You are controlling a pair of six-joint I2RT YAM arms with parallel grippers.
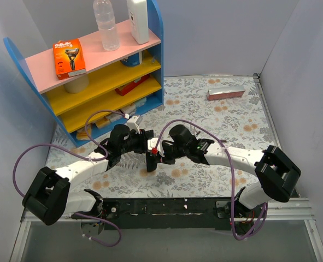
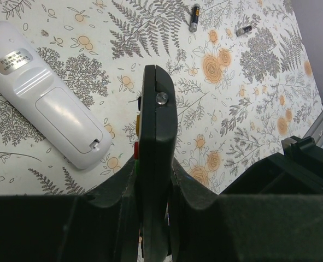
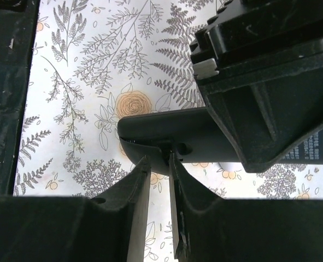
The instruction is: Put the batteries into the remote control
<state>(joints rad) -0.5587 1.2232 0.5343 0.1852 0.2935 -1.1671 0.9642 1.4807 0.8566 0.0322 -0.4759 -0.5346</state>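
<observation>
My left gripper (image 1: 145,146) is shut on a black remote control (image 2: 157,125) and holds it on edge above the flowered cloth; it also shows in the top view (image 1: 151,161). Red and orange buttons show on its left side. My right gripper (image 3: 159,164) has its fingers a narrow gap apart, with the tips against the lower edge of the black remote (image 3: 166,134), at a small notch. The remote's edge shows between the fingers. Two small batteries (image 2: 194,17) (image 2: 244,31) lie on the cloth, far from both grippers.
A white remote (image 2: 46,114) lies back up on the cloth left of the black one. A blue shelf unit (image 1: 95,71) stands at the back left with a bottle (image 1: 106,24) and a razor pack (image 1: 69,57). A pink box (image 1: 225,93) lies at the back right.
</observation>
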